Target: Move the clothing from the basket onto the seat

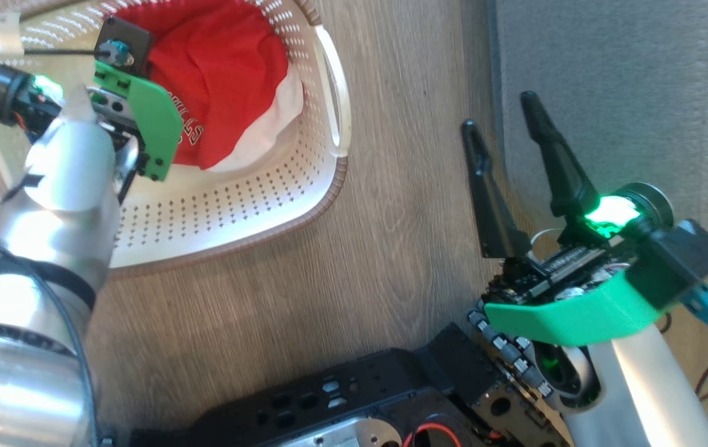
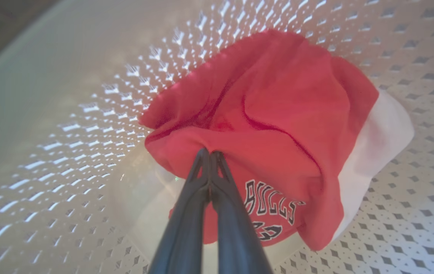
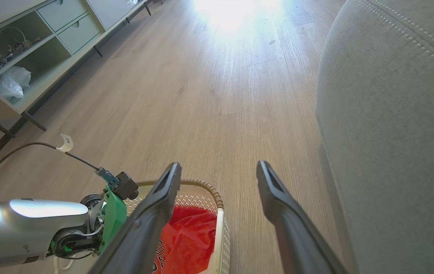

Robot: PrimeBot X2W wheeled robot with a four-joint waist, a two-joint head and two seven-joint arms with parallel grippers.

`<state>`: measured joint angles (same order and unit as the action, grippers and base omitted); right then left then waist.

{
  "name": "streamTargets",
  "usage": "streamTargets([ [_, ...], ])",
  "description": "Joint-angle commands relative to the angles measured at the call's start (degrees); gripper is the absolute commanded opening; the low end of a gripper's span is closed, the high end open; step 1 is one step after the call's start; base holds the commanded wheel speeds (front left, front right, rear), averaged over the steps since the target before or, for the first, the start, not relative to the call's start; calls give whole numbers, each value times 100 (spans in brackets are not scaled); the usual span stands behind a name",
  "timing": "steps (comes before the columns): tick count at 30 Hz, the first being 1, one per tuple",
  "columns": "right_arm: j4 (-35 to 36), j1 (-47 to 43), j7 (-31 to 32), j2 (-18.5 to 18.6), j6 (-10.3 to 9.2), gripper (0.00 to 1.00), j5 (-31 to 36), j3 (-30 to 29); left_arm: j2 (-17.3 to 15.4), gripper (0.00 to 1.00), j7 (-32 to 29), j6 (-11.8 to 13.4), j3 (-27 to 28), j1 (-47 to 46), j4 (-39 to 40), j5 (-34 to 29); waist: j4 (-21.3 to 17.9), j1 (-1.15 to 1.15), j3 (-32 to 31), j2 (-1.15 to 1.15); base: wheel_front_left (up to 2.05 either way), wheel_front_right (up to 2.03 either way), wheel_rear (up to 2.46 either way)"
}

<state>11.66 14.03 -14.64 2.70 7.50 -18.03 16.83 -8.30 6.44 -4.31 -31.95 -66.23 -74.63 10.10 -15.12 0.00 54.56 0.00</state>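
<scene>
- Head view: clothing (image 1: 217, 74) lies bunched in the basket (image 1: 230, 205), with none on the seat (image 1: 627, 74); the right gripper (image 1: 498, 110) hangs spread and empty by the seat's edge.
- Left wrist view: the left gripper (image 2: 209, 156) is pressed together on a fold of the red cloth (the lettered piece), which looks not yet lifted clear of the basket.
- Right wrist view: no cloth on the visible part of the seat, so the whole transfer seems left: lift, carry across, release, then any second piece.
</scene>
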Motion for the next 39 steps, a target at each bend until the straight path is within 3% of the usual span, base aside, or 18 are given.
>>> streamTargets([
  [1,14,-204,-36,18,-1,100,73,159,-11,0,137,28,124,320,67,79,90,0,-292,0,0,0,0],
  [13,-733,-181,-36,18,-1,100,335,-442,381,0,843,-94,356,969,309,553,436,0,-1552,0,0,0,0],
  [26,-1180,-357,-36,18,-1,100,519,-748,429,0,854,26,1164,2388,2544,550,767,0,-2840,0,0,0,0],
  [39,-1485,-550,-36,18,-1,100,420,-790,539,0,855,40,1926,3508,4798,117,1065,0,-3986,0,0,0,0],
])
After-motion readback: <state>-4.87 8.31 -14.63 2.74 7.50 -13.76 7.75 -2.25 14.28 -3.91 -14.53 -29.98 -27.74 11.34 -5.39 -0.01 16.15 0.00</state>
